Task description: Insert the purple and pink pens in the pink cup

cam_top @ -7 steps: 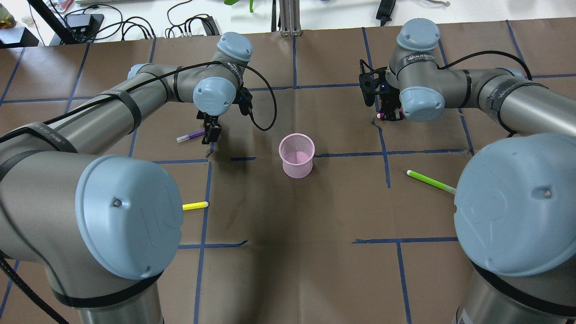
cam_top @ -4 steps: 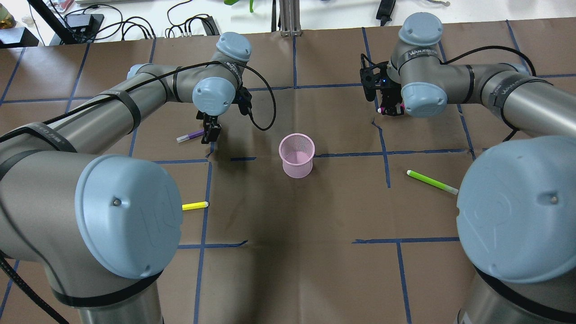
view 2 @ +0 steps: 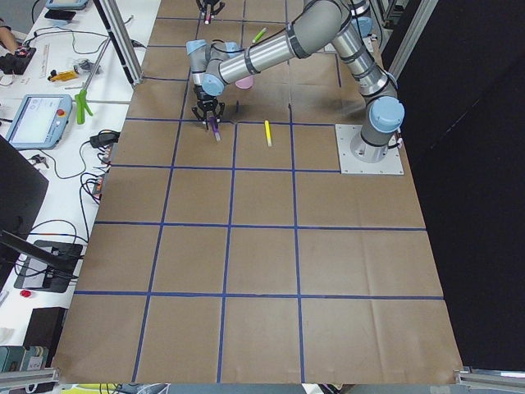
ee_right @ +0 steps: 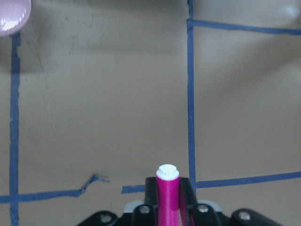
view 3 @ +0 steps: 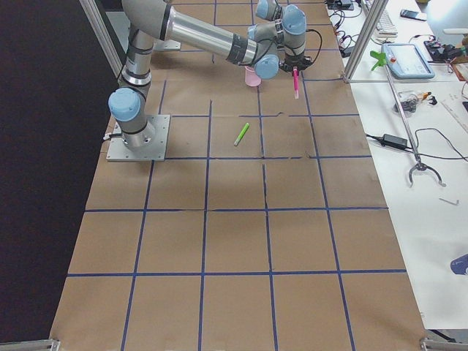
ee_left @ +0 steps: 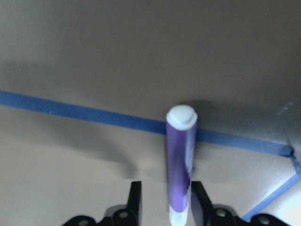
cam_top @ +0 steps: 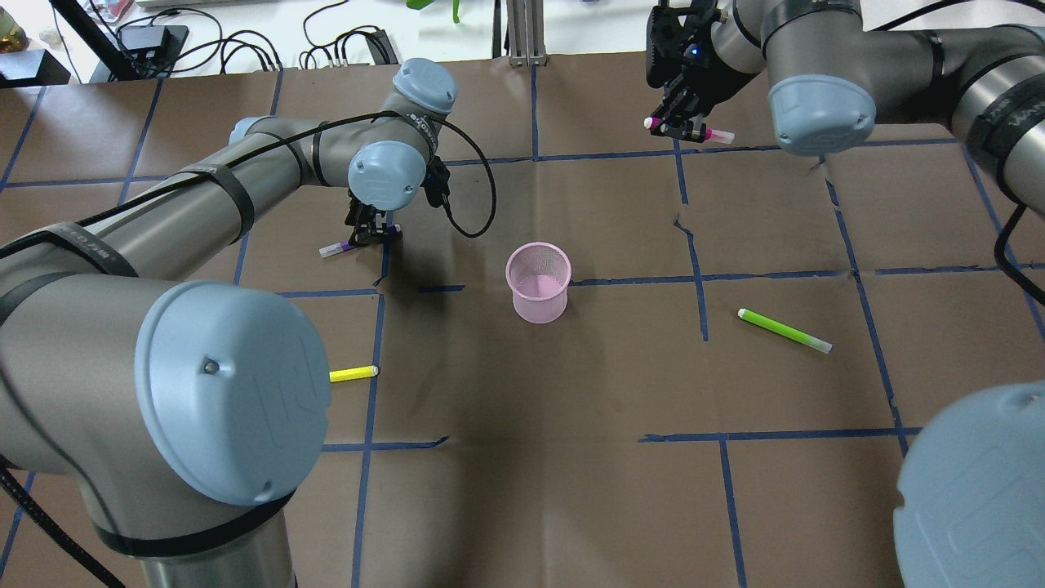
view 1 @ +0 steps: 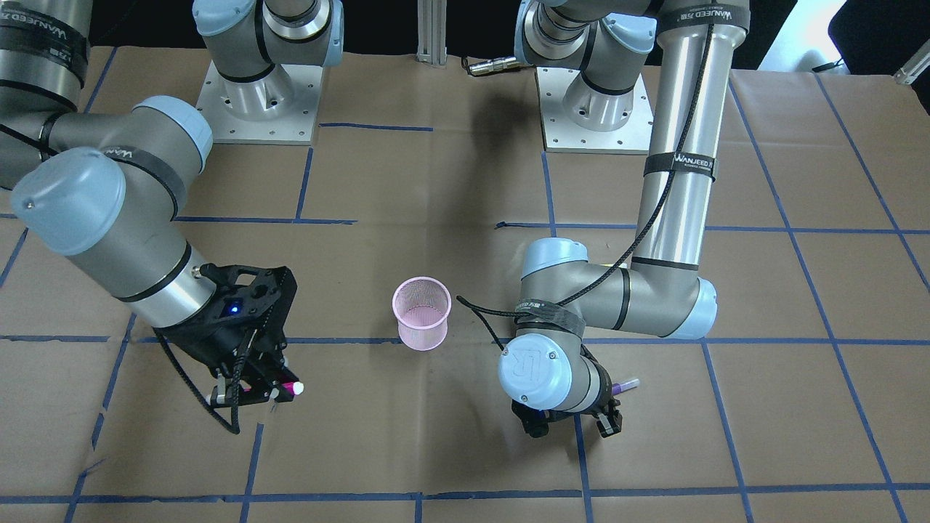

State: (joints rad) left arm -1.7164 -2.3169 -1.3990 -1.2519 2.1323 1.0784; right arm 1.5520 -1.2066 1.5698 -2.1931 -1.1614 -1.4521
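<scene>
Either side of the pink cup (cam_top: 537, 282), over the tabletop (cam_top: 522, 490)
Left fingers (ee_left: 135, 200) straddle the lying purple pen (ee_left: 181, 160), slightly apart; right fingers (ee_right: 150, 187) clamp the pink pen (ee_right: 168, 197) aloft.

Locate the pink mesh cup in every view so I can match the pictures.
Front-facing: the pink mesh cup sits at centre.
Overhead: cup at centre.
Exterior left: cup near the top, partly hidden.
Exterior right: cup near the top, centre.
Left wrist: not in it.
Right wrist: cup in top-left corner, cropped.
Shared landmark: blue tape line running beside the cup.
</scene>
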